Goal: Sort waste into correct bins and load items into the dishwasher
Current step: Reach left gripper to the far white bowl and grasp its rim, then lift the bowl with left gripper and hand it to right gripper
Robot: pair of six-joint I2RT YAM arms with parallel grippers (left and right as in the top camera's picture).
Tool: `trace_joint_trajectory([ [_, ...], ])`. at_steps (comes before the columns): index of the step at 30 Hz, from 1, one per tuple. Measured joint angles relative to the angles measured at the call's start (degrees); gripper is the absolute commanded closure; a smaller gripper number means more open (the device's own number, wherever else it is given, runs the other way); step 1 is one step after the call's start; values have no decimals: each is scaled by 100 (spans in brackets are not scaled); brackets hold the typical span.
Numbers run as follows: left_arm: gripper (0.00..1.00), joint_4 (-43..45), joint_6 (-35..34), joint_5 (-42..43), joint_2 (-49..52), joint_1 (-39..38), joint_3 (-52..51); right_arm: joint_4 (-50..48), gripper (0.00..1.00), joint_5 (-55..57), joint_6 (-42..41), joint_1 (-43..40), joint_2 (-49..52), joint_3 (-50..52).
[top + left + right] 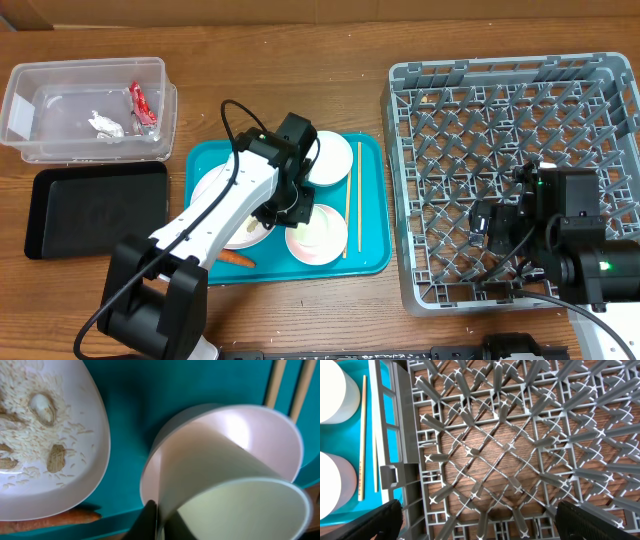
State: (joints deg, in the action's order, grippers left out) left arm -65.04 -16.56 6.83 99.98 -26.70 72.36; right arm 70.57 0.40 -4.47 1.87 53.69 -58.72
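Note:
In the left wrist view my left gripper (pixel 159 510) is shut on the wall of the white cup (pixel 225 475), which leans in a white bowl (pixel 270 425) on the teal tray (pixel 140 405). Beside it, the white plate (pixel 95 460) holds rice (pixel 25 435) and peanut shells (pixel 56 457). An orange carrot (pixel 55 519) lies at the plate's edge, and the chopsticks (pixel 274 382) lie to the right. My right gripper (pixel 482 522) hangs open over the grey dishwasher rack (pixel 510 445) with nothing between its fingers (pixel 375 522).
The clear tub (pixel 85 95) at the back left holds crumpled foil (pixel 103 124) and a red wrapper (pixel 142 103). The black tray (pixel 95 205) lies in front of it. A second white bowl (pixel 330 158) sits at the teal tray's far side.

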Motion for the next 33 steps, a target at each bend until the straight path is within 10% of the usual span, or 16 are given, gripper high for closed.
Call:
trace_joint_trajectory([
  [11,96,-455,63,188,24,92,393,57,0,15,-2,0,0,-2],
  [20,96,-638,885,3032,42,1377,2131,-863,0,763,-686,0,0,-177],
  [33,96,-413,1504,6826,42,1515,2155,-3062,0,-5012,417,0,710,-258],
])
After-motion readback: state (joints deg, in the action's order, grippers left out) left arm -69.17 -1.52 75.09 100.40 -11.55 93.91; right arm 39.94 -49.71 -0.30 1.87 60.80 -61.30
